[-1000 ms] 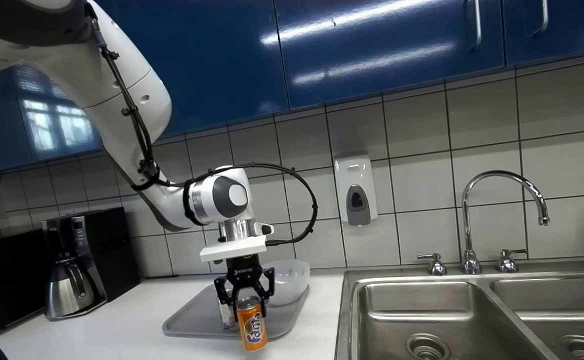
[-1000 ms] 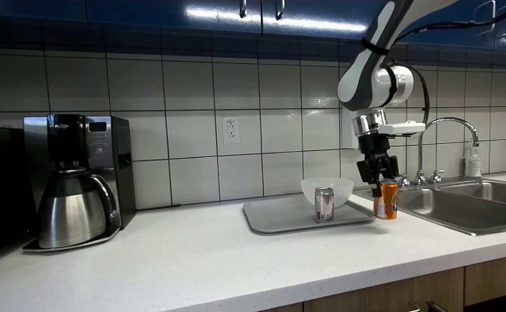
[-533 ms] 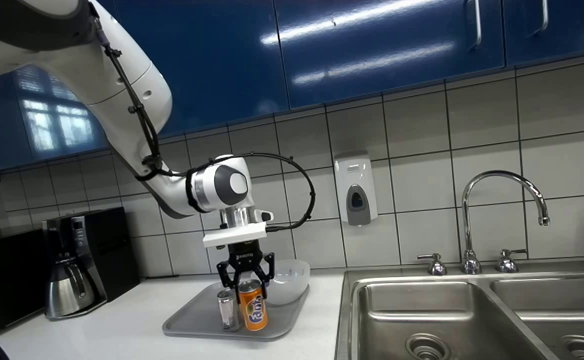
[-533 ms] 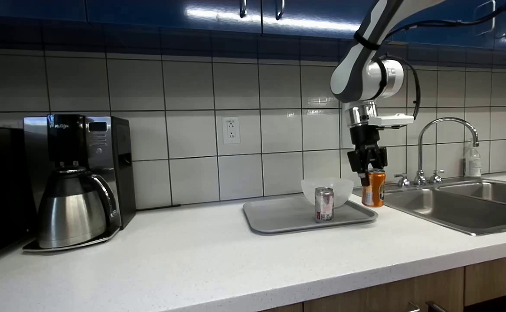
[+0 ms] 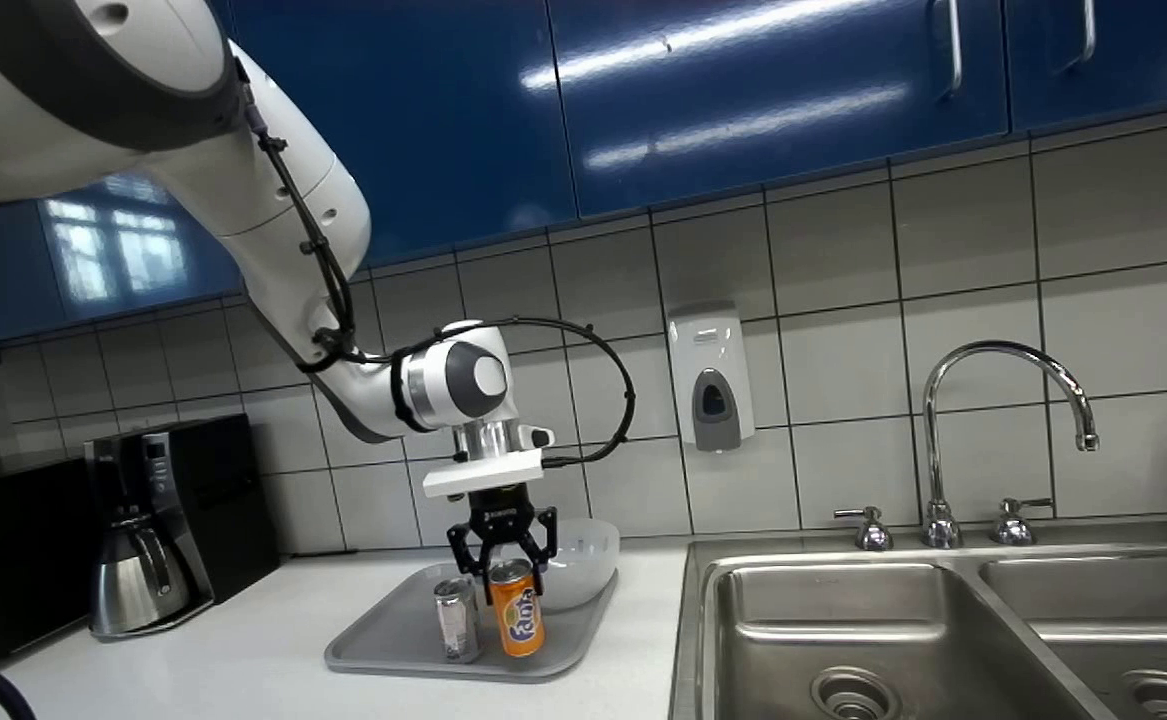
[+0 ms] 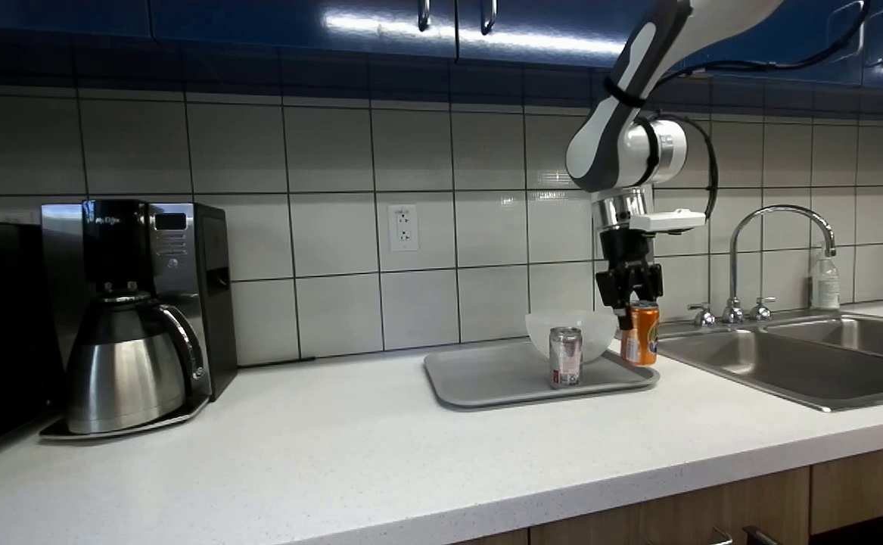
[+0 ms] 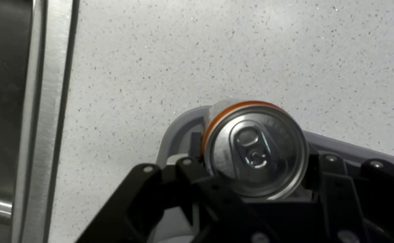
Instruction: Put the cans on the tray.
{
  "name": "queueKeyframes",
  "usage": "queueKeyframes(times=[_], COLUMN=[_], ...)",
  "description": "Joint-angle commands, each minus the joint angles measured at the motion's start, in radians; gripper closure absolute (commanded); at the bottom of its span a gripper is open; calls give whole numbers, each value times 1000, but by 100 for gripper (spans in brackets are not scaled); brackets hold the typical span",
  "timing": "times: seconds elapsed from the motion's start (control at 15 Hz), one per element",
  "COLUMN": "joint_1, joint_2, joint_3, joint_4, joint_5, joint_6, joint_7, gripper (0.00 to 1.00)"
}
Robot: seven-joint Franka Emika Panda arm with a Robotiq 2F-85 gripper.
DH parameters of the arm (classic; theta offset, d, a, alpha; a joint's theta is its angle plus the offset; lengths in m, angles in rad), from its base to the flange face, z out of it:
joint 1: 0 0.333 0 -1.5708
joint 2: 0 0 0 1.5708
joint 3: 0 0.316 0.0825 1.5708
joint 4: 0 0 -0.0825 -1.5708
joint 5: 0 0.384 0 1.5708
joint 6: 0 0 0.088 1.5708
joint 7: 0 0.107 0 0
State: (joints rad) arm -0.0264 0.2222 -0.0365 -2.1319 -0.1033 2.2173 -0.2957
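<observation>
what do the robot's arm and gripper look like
The arm is white with dark grey sections and a silver collar. A black cable is strapped along it, bowing out in a loop. The gripper is black and hinged, with tiny pale lettering.

The orange can (image 5: 520,618) is silver on top and carries blue-and-white lettering, while the silvery-white can (image 6: 565,356) to its left bears dark marks, and the tray (image 5: 388,635) is plain grey. The bowl (image 5: 591,560) on the far side is cloudy white; the gripper (image 5: 515,592) is black, the arm (image 5: 288,265) white with dark grey sections. The counter (image 7: 142,74) is white flecked with grey, the tiles (image 6: 331,151) pale, ruled with dark lines, the cupboards (image 5: 403,110) glossy blue, the sink (image 5: 843,607) steely grey
</observation>
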Motion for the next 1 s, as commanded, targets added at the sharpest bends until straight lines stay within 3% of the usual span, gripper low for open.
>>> queueKeyframes(times=[0.0, 0.93], joint_1=[-2, 16], joint_2=[62, 194], joint_3=[12, 10], joint_4=[92, 208], joint_5=[-4, -23], joint_6=[-33, -41], joint_7=[30, 97], gripper=[62, 62])
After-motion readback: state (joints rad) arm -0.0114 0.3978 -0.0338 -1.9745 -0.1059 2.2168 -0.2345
